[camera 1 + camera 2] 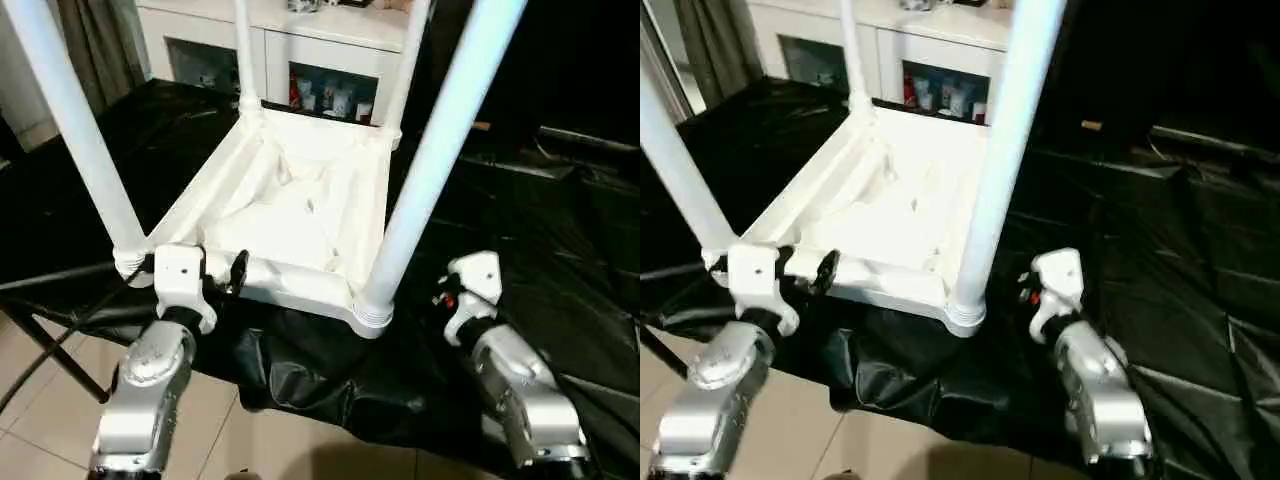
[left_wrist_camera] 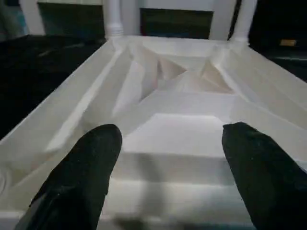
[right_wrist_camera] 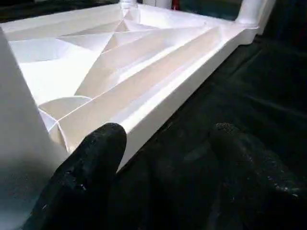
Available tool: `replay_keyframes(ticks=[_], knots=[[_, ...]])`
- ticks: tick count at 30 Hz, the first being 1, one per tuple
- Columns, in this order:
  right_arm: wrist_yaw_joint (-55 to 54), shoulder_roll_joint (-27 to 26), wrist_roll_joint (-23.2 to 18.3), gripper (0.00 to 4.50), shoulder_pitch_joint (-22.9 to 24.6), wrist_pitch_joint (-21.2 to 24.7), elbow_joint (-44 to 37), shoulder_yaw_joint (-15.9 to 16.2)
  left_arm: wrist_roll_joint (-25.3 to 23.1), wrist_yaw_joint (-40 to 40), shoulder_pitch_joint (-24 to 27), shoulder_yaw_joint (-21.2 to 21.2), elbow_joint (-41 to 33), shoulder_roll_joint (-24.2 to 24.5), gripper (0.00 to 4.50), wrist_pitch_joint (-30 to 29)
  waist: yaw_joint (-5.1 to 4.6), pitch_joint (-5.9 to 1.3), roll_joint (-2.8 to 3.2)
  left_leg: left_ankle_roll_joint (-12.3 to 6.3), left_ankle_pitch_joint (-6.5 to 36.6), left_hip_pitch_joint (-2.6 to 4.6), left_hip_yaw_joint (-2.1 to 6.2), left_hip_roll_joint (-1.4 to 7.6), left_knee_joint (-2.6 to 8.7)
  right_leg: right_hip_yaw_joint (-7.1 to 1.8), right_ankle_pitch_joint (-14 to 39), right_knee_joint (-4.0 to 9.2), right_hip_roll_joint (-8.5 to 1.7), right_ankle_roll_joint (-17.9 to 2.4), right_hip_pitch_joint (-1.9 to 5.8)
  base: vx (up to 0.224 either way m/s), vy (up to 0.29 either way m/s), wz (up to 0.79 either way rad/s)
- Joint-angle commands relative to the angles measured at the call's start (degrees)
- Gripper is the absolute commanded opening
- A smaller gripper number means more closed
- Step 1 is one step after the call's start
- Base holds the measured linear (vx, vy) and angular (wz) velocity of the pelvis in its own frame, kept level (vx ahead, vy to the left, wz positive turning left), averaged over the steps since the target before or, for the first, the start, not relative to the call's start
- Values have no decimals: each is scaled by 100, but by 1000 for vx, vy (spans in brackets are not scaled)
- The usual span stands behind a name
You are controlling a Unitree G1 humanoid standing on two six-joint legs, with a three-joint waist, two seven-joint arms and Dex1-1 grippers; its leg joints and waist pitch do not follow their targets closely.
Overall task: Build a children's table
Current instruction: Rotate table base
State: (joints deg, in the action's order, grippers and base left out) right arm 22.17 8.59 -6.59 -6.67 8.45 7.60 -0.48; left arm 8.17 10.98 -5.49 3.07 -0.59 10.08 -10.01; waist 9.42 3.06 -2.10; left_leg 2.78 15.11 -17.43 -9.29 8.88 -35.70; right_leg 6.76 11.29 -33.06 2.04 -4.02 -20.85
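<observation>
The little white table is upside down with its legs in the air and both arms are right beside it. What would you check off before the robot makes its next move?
1. All four legs seated in the children's table: ok, four stand upright at the corners; how tight, cannot tell.
2. Table lying flat on the black sheet: ok, top down, though its near edge sits close to the sheet's front drop.
3. Left pincer open and facing the near rim: ok, nothing between its fingers.
4. Right pincer open: ok, beside the table's right rim, over the sheet.
5. Near right leg clear of the right arm: ok, a gap shows.
</observation>
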Motion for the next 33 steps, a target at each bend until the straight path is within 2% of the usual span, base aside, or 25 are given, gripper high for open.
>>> replay_keyframes(ticks=[1,3,5,6,7,8,9,10,12,13,15,17,18,20,22,23,25,26,27,28,29,30,31,32,33], knots=[[-91,-21,10,329,-51,71,-82,-15,107,60,-87,-9,64,-16,384,-11,-11,-301,69,-469,340,-17,240,552,456,-583,1872,537,-1118,309,224,0,0,0],[-101,-41,-12,329,-65,136,-92,-5,138,94,-89,-7,60,-27,384,-20,-19,-306,50,-500,202,-67,184,466,445,-563,1832,522,-1116,339,263,0,0,0],[-154,-54,-40,329,-81,232,-112,22,134,160,-53,-43,33,-40,384,-20,-20,-351,66,-594,-114,-96,232,543,441,-540,1410,455,-1110,369,258,0,0,0],[-160,-48,-45,329,-89,235,-105,26,141,184,-31,-61,11,-52,384,-33,-8,-406,104,-335,-35,208,119,694,414,-613,1311,414,-947,421,99,53,33,-4],[-173,-53,-51,329,-93,202,-91,17,128,175,-4,-69,-7,-61,384,-33,-36,-339,87,-262,187,224,107,736,474,-602,1438,423,-922,383,73,53,33,-4],[-165,-36,-12,329,-101,138,-70,28,123,162,8,-67,-8,-75,384,-35,-54,-277,-12,-285,707,127,155,647,565,-529,1659,378,-1089,206,229,51,34,-14],[-165,-36,-12,329,-101,138,-70,28,123,162,8,-67,-8,-75,384,-35,-47,-287,27,-344,870,109,111,563,574,-565,1897,442,-1160,105,304,0,0,0],[-163,-26,22,329,-106,91,-43,38,138,141,46,-43,-34,-95,384,-39,-17,-309,11,-424,973,162,28,425,542,-603,2388,509,-1169,11,375,0,0,0],[-170,-26,38,329,-115,57,-29,37,166,145,74,-22,-63,-94,384,-53,-14,-229,34,-593,946,111,7,351,546,-572,3149,646,-1122,24,489,26,11,1],[-166,-30,23,329,-121,58,-40,29,182,149,77,-13,-75,-87,384,-62,-5,-209,60,-615,1008,231,-4,364,560,-556,3472,720,-1094,66,462,51,21,2],[-137,-34,-33,329,-130,66,-97,10,203,171,58,3,-84,-68,384,-79,-19,-237,80,-601,987,333,71,514,673,-508,2910,623,-1055,-25,455,79,17,4],[-108,-7,-63,329,-143,80,-145,9,250,204,22,44,-85,-52,384,-154,-85,-353,84,-591,-30,341,195,709,603,-557,622,209,-1211,-511,342,87,13,3],[-105,2,-62,329,-145,78,-148,12,267,215,16,55,-84,-51,384,-176,-87,-407,-1,-643,-842,139,158,536,438,-674,-753,-7,-1268,-707,394,0,0,0],[-96,59,-38,329,-166,51,-129,-1,310,252,-17,87,-71,-46,384,-155,-48,-454,-37,-687,-1615,-61,148,377,239,-806,-2746,-243,-1186,-775,358,3,-7,10],[-90,81,-35,329,-175,43,-121,-9,329,274,-31,100,-66,-51,384,-137,-80,-466,-60,-570,-1141,-89,146,330,222,-836,-3138,-310,-1028,-873,362,13,-25,29],[-51,92,-82,329,-157,170,-146,-10,340,273,-39,110,-61,-65,384,-126,-123,-407,-10,-501,-305,-83,160,356,322,-806,-2230,-211,-983,-1037,386,-11,-26,22],[-44,110,-87,329,-130,270,-192,1,344,252,-47,105,-58,-77,384,-128,-179,-301,25,-442,622,-9,133,351,414,-772,-248,40,-983,-1253,486,0,0,0],[-44,110,-87,329,-130,270,-192,1,344,252,-47,105,-58,-77,384,-128,-153,-187,157,79,1701,791,-74,593,525,-806,1694,234,-584,-1024,1,0,0,0],[-45,102,-103,329,-114,279,-229,-1,383,263,-52,123,-9,-113,384,-39,-305,-1,144,61,2206,891,-7,805,704,-662,2297,184,-557,-874,-210,12,-34,-29],[-78,124,-28,329,-101,181,-256,20,335,232,-51,110,59,-112,384,-11,-286,-82,13,-99,2462,758,265,1092,881,-541,1811,-126,-962,-754,-39,12,-34,-29],[-78,124,-28,329,-101,181,-256,20,335,232,-51,110,59,-112,384,-11,-294,-44,52,-183,2294,515,101,847,791,-719,1658,120,-1124,-847,70,7,-58,-21],[-122,131,-20,329,-90,204,-318,-14,257,172,-55,94,100,-116,384,9,-134,-193,-148,-270,959,111,-39,198,326,-1152,1497,246,-1311,-833,601,21,-55,1],[-128,132,-24,329,-89,215,-331,-25,241,160,-55,88,100,-116,384,8,-14,-288,-143,-422,-236,-149,153,127,153,-1317,851,186,-1423,-470,796,21,-55,1],[-111,128,-55,329,-87,222,-341,-42,235,164,-37,73,55,-116,384,-7,-63,-287,-83,-424,-1133,-295,261,119,288,-1014,-522,1,-1123,-50,658,0,0,0],[-85,133,-85,329,-82,223,-340,-44,248,183,-24,68,16,-123,384,-20,-99,-343,-63,-427,-1439,-283,280,152,302,-883,-1120,-61,-959,150,560,0,0,0]])
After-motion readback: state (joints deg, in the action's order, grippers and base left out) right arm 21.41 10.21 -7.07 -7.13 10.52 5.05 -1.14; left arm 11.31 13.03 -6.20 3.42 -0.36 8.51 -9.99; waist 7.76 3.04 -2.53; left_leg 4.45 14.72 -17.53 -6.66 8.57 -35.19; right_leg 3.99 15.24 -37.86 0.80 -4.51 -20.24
